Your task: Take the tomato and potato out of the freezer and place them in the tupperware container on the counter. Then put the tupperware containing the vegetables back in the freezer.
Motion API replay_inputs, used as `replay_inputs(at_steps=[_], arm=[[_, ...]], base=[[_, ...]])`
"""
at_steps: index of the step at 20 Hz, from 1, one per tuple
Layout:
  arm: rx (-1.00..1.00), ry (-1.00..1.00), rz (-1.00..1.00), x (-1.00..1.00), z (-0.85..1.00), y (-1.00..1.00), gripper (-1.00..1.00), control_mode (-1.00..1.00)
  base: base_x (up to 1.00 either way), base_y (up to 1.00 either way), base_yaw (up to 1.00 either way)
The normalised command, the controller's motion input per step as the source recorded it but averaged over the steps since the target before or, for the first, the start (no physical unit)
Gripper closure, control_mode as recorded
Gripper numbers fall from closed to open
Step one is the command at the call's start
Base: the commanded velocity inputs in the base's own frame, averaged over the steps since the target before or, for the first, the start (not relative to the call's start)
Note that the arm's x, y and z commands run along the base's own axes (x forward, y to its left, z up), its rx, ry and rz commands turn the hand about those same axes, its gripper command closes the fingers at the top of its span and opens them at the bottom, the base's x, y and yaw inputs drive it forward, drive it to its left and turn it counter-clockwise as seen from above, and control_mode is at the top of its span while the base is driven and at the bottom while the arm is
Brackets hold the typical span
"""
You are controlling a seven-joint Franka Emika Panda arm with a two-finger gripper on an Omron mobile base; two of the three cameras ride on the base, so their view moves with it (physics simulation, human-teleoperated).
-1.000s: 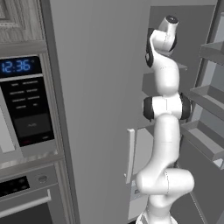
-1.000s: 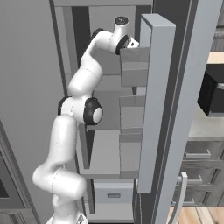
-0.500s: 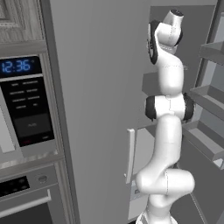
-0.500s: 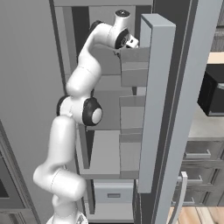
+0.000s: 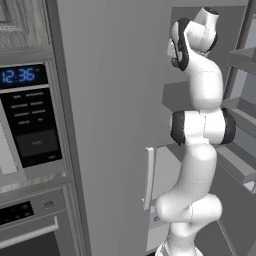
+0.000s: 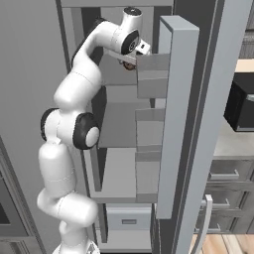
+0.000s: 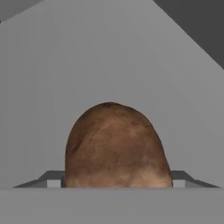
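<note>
Looking at the left base view first, my white arm is stretched way up along the tall plain grey freezer point(image 5: 115, 100), wrist tucked in at an upper shelf; the microwave with the blue clock point(image 5: 27, 120) sits off to the side.

Over in the right base view the two-finger gripper point(image 6: 130, 63) is reaching in at the top shelf, just behind the open door's upper rack point(image 6: 153, 74), and there's a bit of brown right at its tip. That's the small brown lumpy potato point(image 6: 130, 65). The black toaster oven point(image 6: 242, 101) is out past the door on the light marbled counter point(image 6: 233, 144).

Hand view is where it gets clear: the potato point(image 7: 116, 146) is dead centre, sitting right between the fingers, which stand wide on either side of it, so it looks bracketed. I can't tell if the pads are touching the skin yet.

My guess on handling: firm, fairly light, dry rough skin so not slippery, no real crush risk. I'd pinch it across the widest middle, since the rounded ends could squirt out.
</note>
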Motion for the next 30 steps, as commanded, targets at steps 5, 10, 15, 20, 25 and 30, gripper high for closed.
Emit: replay_inputs(at_steps=[5,10,15,20,25,30], arm=[[-0.04,-0.25,0.02,-0.9,-0.24,0.33,1.0,-1.0],[-0.03,-0.23,0.0,-0.98,-0.05,0.23,1.0,-1.0],[-0.01,-0.05,0.0,-0.98,0.1,0.02,1.0,-1.0],[-0.02,0.01,0.0,-0.93,0.05,0.01,1.0,-1.0],[-0.04,0.02,0.01,-0.85,0.25,0.0,1.0,-1.0],[-0.1,0.07,0.0,-0.8,0.32,0.1,1.0,-1.0]], base=[[0.0,0.0,0.0],[0.0,0.0,0.0],[0.0,0.0,0.0],[0.0,0.0,0.0],[0.0,0.0,0.0],[0.0,0.0,0.0]])
